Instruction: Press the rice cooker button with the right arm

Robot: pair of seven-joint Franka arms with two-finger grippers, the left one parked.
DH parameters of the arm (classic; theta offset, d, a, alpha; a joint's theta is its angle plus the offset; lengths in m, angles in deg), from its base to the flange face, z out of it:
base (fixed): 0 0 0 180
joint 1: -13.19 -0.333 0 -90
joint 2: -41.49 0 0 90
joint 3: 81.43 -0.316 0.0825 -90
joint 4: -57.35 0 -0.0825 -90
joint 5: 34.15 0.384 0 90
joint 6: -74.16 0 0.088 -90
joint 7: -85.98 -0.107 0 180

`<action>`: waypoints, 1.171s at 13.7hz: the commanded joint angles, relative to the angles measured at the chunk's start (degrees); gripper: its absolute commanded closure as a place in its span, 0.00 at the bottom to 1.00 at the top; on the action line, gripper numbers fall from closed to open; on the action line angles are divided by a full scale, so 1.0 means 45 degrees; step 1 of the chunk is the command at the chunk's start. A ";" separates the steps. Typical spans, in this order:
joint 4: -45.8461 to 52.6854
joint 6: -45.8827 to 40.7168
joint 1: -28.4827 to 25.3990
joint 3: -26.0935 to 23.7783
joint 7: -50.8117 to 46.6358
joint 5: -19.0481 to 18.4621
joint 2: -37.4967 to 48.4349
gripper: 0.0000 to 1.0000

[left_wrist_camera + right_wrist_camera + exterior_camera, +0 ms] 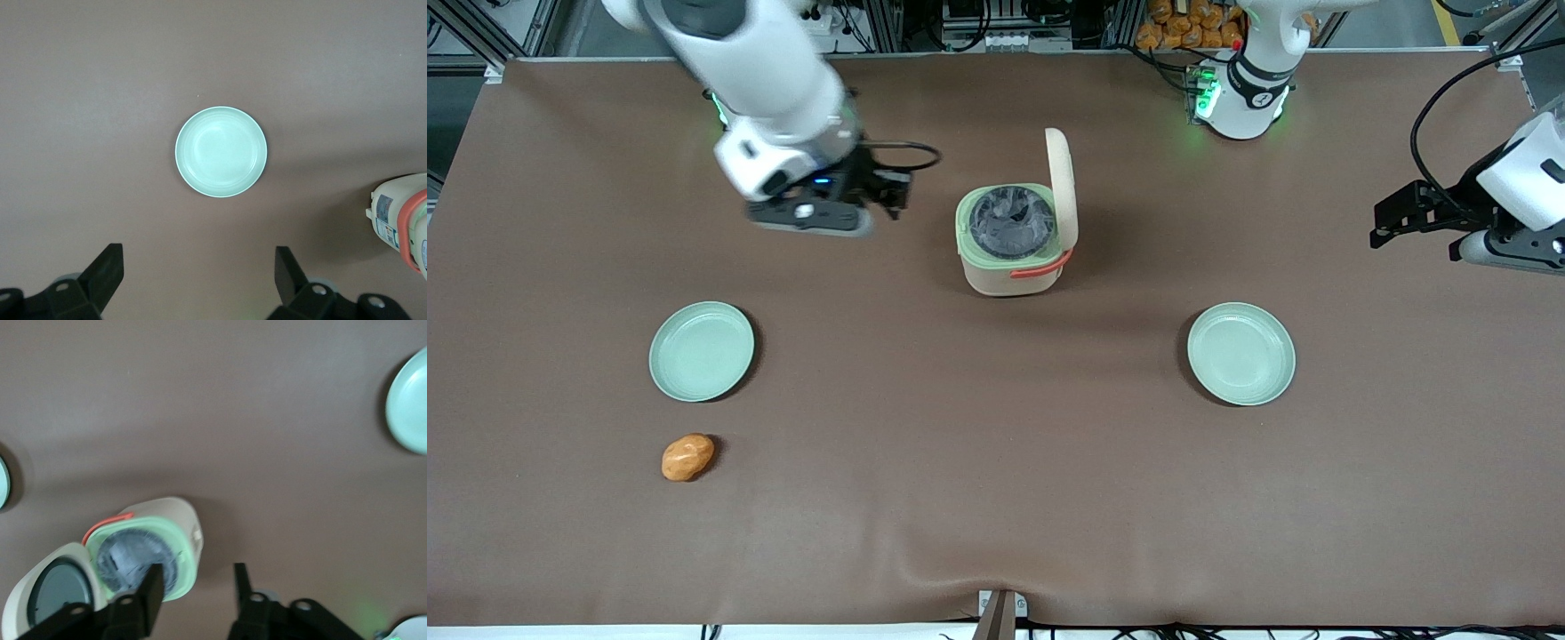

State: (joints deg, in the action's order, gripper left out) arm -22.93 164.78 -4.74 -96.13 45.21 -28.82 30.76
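The cream rice cooker (1014, 240) stands mid-table with its lid (1063, 191) raised upright, showing the pale green rim and dark pot inside. Its coral handle (1040, 267) faces the front camera. The right arm's gripper (889, 191) hovers above the table beside the cooker, toward the working arm's end, apart from it. In the right wrist view the gripper (197, 583) is open and empty. One finger (150, 587) overlaps the cooker's green rim (183, 553) in that view. The cooker's edge also shows in the left wrist view (400, 217). No button shows.
Two pale green plates lie nearer the front camera, one (701, 350) toward the working arm's end and one (1240, 353) toward the parked arm's end. An orange-brown lump (687, 457) lies nearer still. The brown mat's front edge (996, 613) is close to the camera.
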 commanded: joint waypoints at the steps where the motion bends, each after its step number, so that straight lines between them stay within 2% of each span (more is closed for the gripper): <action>1: -0.0011 -0.0488 0.0293 0.1484 0.2603 0.0104 0.0741 0.00; 4: -0.0128 -0.1308 0.1228 0.2873 0.5615 0.0104 0.1269 0.00; 8: -0.0850 -0.1759 0.1758 0.3831 0.6967 -0.0090 0.1836 0.00; 10: -0.0890 -0.1799 0.2148 0.4300 0.8369 -0.0169 0.1837 0.00; 16: -0.1535 -0.2034 0.2481 0.5102 0.9294 -0.0345 0.2755 0.00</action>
State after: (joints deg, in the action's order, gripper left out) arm -27.72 155.46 5.94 -73.69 85.54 -29.67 41.08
